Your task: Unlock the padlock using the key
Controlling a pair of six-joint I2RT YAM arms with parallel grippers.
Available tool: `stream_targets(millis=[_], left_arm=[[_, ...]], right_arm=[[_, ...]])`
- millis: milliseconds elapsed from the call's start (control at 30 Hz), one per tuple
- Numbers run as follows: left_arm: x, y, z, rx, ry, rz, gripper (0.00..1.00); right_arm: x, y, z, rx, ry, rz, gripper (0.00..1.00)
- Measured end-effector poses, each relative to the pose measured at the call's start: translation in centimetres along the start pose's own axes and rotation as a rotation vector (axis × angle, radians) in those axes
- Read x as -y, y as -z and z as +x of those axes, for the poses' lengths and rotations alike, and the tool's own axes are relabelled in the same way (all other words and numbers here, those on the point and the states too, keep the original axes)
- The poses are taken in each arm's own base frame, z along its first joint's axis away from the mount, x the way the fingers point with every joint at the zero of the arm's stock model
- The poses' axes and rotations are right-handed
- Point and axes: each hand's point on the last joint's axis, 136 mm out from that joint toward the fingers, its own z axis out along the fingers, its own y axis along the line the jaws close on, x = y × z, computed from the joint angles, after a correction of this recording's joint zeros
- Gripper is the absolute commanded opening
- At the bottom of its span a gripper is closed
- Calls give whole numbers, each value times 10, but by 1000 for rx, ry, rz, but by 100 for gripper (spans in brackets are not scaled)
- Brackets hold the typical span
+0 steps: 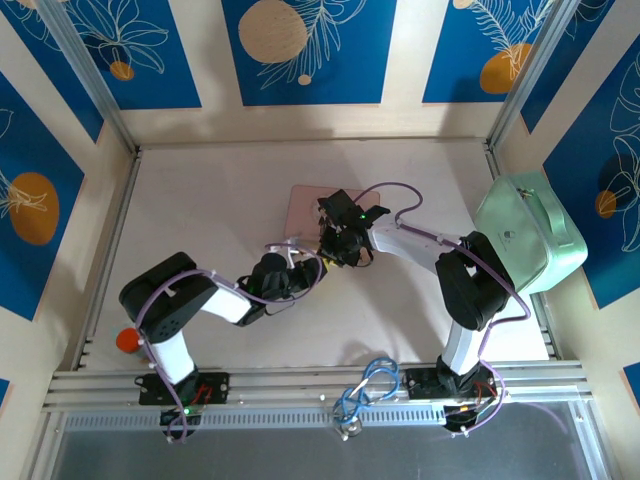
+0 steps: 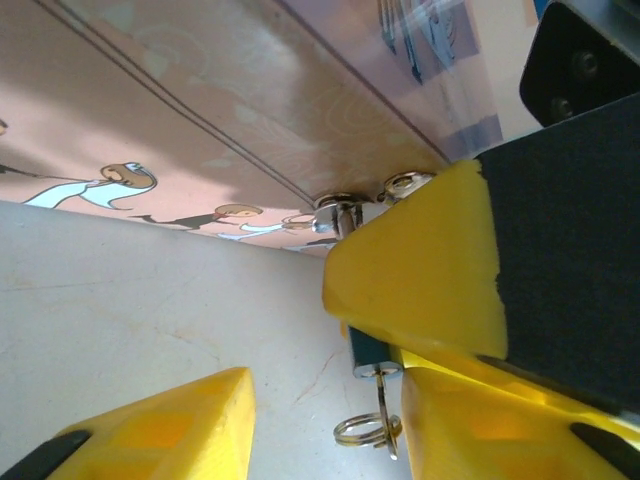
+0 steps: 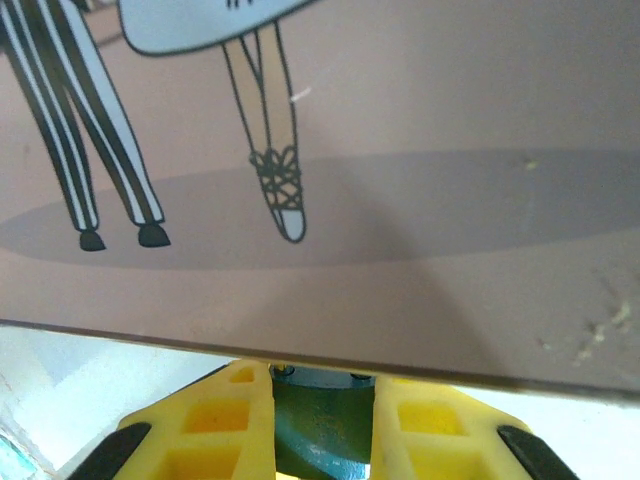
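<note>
The teal padlock (image 2: 368, 350) hangs at the front edge of the pink illustrated box (image 2: 250, 110), its silvery shackle (image 2: 335, 212) through the box's clasp. My right gripper (image 3: 322, 400) is shut on the padlock (image 3: 320, 425) body, just below the box's edge. The key (image 2: 385, 405) sticks in the bottom of the padlock, its split ring (image 2: 365, 430) dangling. My left gripper (image 2: 325, 400) is open around the key, the key close by its right finger (image 2: 470, 420) and far from the left one. In the top view both grippers (image 1: 318, 250) meet at the box's (image 1: 305, 200) near edge.
A mint-green case (image 1: 530, 235) lies at the right side of the table. A small orange object (image 1: 128, 340) sits by the left arm's base. Patterned walls close in the table on three sides.
</note>
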Motion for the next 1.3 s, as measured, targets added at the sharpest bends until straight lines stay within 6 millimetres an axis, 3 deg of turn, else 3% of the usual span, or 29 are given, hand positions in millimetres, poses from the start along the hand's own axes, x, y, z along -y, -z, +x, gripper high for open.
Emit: stream_targets(millis=[467, 667, 1033, 1300], left_arm=[[9, -9, -2, -4, 0, 21, 0], [9, -6, -2, -14, -96, -83, 0], [10, -3, 0, 63, -445, -399, 0], [9, 4, 1, 128, -894, -622, 0]], right_arm=[[3, -1, -6, 24, -21, 9, 0], [1, -3, -6, 11, -22, 14, 0], [1, -7, -3, -39, -28, 27, 0], [-5, -12, 6, -127, -35, -18, 0]])
